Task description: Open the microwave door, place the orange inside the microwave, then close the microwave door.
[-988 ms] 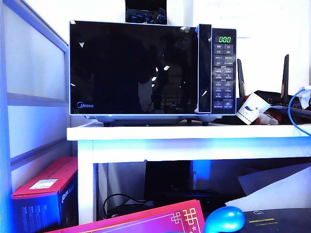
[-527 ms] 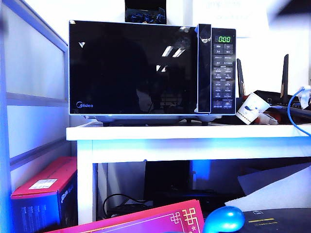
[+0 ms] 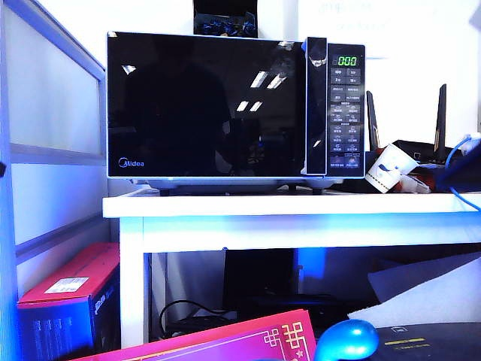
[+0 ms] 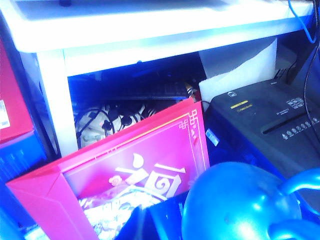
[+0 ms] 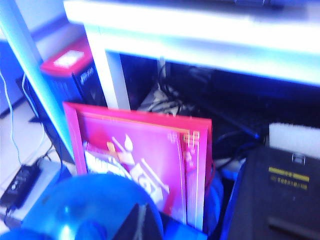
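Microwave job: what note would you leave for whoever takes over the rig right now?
Left gripper: not in view; its wrist camera looks at the clutter under the table.
Right gripper: shut, not clearly in view; its wrist camera also looks under the table.
Microwave: on the table, with the door shut.
Orange: not seen in any view, so find it first.
Done: nothing that shows.
Left: open the door, put the orange inside, close the door.
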Available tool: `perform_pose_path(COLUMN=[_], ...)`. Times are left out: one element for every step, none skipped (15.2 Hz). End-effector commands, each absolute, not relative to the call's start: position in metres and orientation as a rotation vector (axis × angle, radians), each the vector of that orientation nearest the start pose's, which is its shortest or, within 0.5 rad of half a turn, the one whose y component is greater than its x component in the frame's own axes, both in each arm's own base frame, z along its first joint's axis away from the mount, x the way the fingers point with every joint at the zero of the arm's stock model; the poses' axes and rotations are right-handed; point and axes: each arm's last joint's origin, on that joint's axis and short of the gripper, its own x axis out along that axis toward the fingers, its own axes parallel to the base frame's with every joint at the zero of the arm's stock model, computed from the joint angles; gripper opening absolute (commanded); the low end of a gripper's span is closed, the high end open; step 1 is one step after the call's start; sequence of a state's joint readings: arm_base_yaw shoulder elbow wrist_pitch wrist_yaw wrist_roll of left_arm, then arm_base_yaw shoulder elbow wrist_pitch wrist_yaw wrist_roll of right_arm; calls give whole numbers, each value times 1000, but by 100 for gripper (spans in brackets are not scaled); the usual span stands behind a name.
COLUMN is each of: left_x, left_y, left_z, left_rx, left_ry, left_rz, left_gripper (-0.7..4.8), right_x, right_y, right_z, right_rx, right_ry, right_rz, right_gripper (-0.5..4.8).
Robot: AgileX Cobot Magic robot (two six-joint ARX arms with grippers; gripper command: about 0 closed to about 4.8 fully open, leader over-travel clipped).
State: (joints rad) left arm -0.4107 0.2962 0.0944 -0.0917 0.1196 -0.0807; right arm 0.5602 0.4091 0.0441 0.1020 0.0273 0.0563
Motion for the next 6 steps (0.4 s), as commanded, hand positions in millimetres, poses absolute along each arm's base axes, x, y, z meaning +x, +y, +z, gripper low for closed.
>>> perform_pose_path(left_x=[101,101,101,101,101,101], left_y=[-48,-48,-48,-48,-48,-48], left_z=[163,163,163,163,163,163], left_rx=[-37,-38,-38,-38,-38,-38], left_ry=[314,314,314,314,314,314], left_rz=[-510,-510,-510,-510,-510,-510], left_gripper=[-4,-4,-4,-4,-4,-4], right_x=[103,102,102,101,101,101], right_y=[63,63,63,62,62,62], right_z=[151,149,147,145,144,143], right_rx=[-27,-31,-39,-46,-50,-52], right_ry=[293,309,333,357,369,374], right_rz=[517,517,515,513,513,513], right_gripper=[-5,-5,-5,-5,-5,-5])
